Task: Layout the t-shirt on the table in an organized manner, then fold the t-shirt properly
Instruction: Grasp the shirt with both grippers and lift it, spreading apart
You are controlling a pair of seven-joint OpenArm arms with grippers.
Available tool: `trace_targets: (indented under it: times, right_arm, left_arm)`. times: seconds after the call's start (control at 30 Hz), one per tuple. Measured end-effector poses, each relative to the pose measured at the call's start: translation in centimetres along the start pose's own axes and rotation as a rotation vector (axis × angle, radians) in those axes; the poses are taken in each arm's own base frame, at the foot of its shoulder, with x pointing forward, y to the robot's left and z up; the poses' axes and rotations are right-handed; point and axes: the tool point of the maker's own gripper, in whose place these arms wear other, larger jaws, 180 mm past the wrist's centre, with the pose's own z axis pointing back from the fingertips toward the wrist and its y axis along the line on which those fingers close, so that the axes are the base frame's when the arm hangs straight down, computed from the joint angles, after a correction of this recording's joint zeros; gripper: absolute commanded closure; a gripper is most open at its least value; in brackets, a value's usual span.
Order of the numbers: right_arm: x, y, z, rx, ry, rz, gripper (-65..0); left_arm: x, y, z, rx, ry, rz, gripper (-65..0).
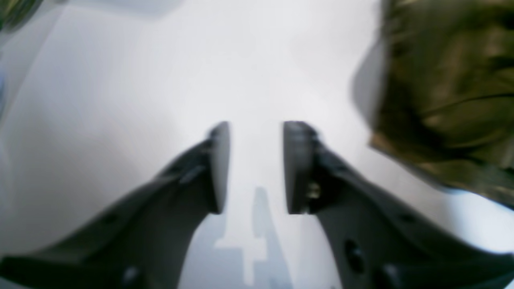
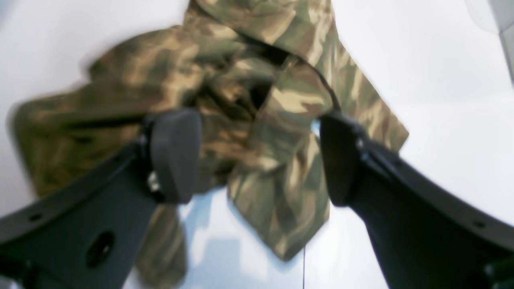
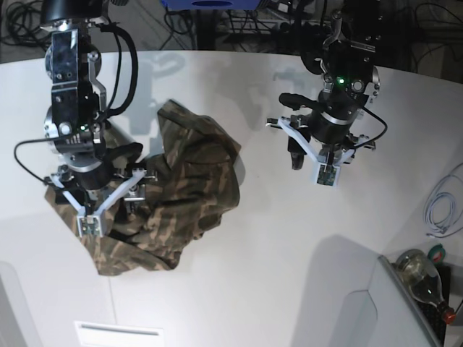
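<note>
The camouflage t-shirt (image 3: 195, 173) lies crumpled in a heap on the left half of the white table (image 3: 275, 238). My right gripper (image 3: 98, 184) hangs over the heap's left part. In the right wrist view the right gripper (image 2: 257, 116) stands wide open, with bunched folds of the t-shirt (image 2: 249, 60) below and between its fingers, and nothing is gripped. My left gripper (image 3: 322, 141) hovers over bare table to the right of the shirt. In the left wrist view the left gripper (image 1: 257, 124) is partly open and empty, and an edge of the t-shirt (image 1: 441, 92) shows at the right.
A coiled white cable (image 3: 441, 210) lies at the table's right edge. A bottle (image 3: 419, 271) sits in a bin at the lower right. A thin dark seam (image 3: 110, 296) runs toward the front edge, near a white strip (image 3: 119, 334). Cables hang behind the table.
</note>
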Motion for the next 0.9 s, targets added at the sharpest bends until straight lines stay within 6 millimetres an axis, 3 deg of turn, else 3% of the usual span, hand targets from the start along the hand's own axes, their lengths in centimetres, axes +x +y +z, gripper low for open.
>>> trace_targets:
  times: [0.13, 0.27, 0.3, 0.4, 0.5, 0.57, 0.77, 0.9]
  right_arm:
    - [-0.9, 0.3, -2.2, 0.006, 0.06, -0.006, -41.6]
    - [-1.7, -0.9, -4.4, -0.054, 0.089, -0.041, -38.0]
    - [-1.9, -1.0, -4.6, -0.061, 0.088, -0.046, -31.4]
    - [-2.9, -1.1, -4.7, -0.065, 0.11, -0.047, 0.0]
    - [-3.2, -1.1, -4.2, -0.065, 0.105, -0.045, -1.8]
    - [-2.8, -1.7, -2.8, -0.07, 0.072, -0.047, 0.0]
    - [-1.5, -6.2, 0.9, -0.175, -0.015, -0.09, -0.3]
    - [-2.9, -8.3, 1.5, -0.225, 0.016, -0.116, -0.2]
  left_arm:
    - [-3.0, -0.5, -0.7, -0.011, 0.086, -0.008, -10.4]
    - [-5.6, -0.5, -1.7, -0.012, 0.16, -0.007, -1.6]
    - [-6.3, -0.6, -1.8, -0.015, 0.179, -0.007, 0.0]
    - [-7.4, -1.1, -2.3, -0.026, 0.215, -0.007, 0.0]
    - [-6.9, -2.4, -3.3, -0.058, 0.211, -0.038, 0.0]
    - [-6.5, -4.0, -3.7, -0.096, 0.204, -0.074, 0.0]
    - [-5.0, -13.0, -4.0, -0.318, 0.029, -0.19, 0.0]
    - [-5.5, -17.3, -5.4, -0.392, -0.016, -0.229, 0.0]
